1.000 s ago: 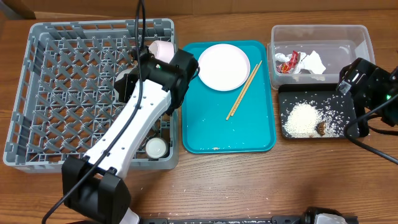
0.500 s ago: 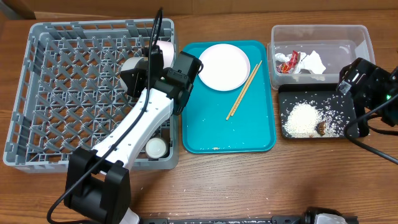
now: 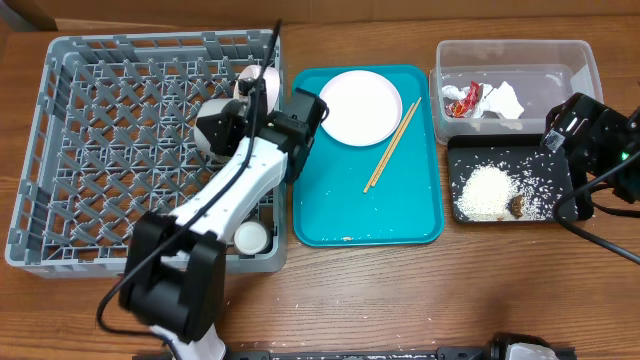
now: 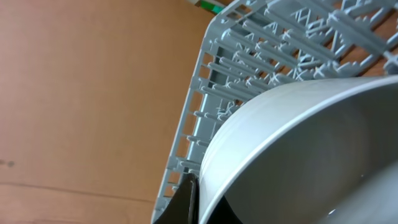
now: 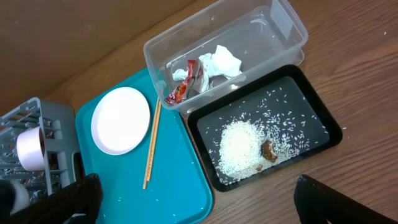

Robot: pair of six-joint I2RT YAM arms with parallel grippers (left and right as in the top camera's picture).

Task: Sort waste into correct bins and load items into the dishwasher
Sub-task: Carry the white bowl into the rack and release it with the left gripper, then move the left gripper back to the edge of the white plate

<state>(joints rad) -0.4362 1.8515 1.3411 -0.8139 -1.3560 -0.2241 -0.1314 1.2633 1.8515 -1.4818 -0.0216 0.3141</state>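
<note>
The left gripper (image 3: 238, 112) reached over the grey dish rack (image 3: 150, 42), clenched on the rim of a white bowl (image 3: 212, 126) held tilted above the pegs near the rack's right wall; in the left wrist view the bowl filled the lower right of the picture and both dark fingertips showed at its rim; the left arm lay across the rack's right half, covering pegs beneath it. Just beyond the bowl a pinkish-white cup (image 3: 256, 78) lay in the rack's far right corner; a small white cup (image 3: 250, 237) stood near its front right corner. On the teal tray (image 3: 340, 200) sat the plate (image 3: 358, 107), with the chopsticks (image 3: 392, 145) beside it. The clear tub (image 3: 590, 60) held the red-and-white wrapper (image 3: 463, 98) and the napkin (image 3: 503, 98); the black tray (image 3: 505, 152) held the rice (image 3: 485, 192) and a brown scrap (image 3: 517, 206). The right gripper (image 3: 575, 125) hung over the black tray's far right corner, jaws spread wide and empty. Compared with a second before, the bowl had shifted slightly to the right and the left arm's elbow had swung right, leaving the pinkish-white cup less covered; the right arm had not moved.
</note>
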